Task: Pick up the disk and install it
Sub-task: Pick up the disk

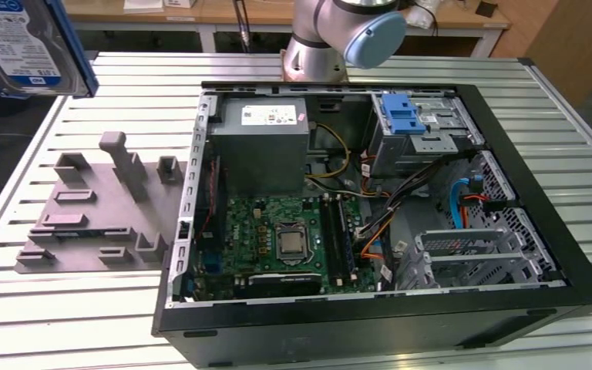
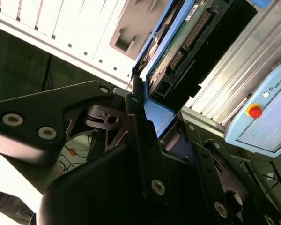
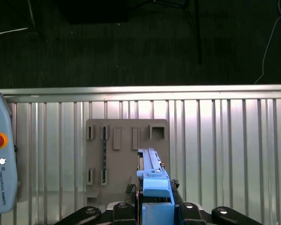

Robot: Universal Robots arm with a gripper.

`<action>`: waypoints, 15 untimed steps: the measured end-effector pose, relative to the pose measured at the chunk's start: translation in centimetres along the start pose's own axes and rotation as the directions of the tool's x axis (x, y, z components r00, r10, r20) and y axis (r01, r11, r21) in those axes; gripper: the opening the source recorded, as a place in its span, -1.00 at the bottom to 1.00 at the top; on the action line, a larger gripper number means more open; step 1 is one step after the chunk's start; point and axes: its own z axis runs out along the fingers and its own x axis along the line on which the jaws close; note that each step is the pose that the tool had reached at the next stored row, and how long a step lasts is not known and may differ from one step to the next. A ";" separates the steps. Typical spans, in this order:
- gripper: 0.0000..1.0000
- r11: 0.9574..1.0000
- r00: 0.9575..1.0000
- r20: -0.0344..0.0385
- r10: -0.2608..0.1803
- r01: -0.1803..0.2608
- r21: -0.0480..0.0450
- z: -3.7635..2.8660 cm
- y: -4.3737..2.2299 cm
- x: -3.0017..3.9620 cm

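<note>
Pinching disk [image 3: 152, 164] by one end with hand [image 3: 155, 208], high above surface [image 3: 225, 140]. Could tilt in thin grip, jam against case [image 1: 378, 331].

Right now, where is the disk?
The disk is in the air at the exterior view's upper left, clamped in the gripper. It is over the grey holder plate, beside the open computer case, not inside it.

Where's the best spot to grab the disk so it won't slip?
Probably its blue-framed end, coming in end-on with one finger on each flat face. The disk is thin and flat, so the broad faces give plenty to press on. In both wrist views the gripper is shut on it that way.
</note>
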 end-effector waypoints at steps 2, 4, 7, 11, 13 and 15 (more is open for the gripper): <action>-0.27 1.000 1.000 0.000 0.000 0.000 0.000 -0.01 -0.07 0.00; -0.27 1.000 1.000 0.000 0.000 0.000 0.000 0.00 -0.13 0.00; -0.27 1.000 1.000 0.000 0.000 0.000 0.000 0.00 -0.21 0.00; -0.27 1.000 1.000 0.000 0.000 0.000 0.000 -0.01 -0.30 -0.01; -0.27 1.000 1.000 0.000 0.000 0.000 0.000 -0.01 -0.36 -0.01; -0.27 1.000 1.000 0.000 0.000 0.000 0.000 -0.02 -0.44 -0.01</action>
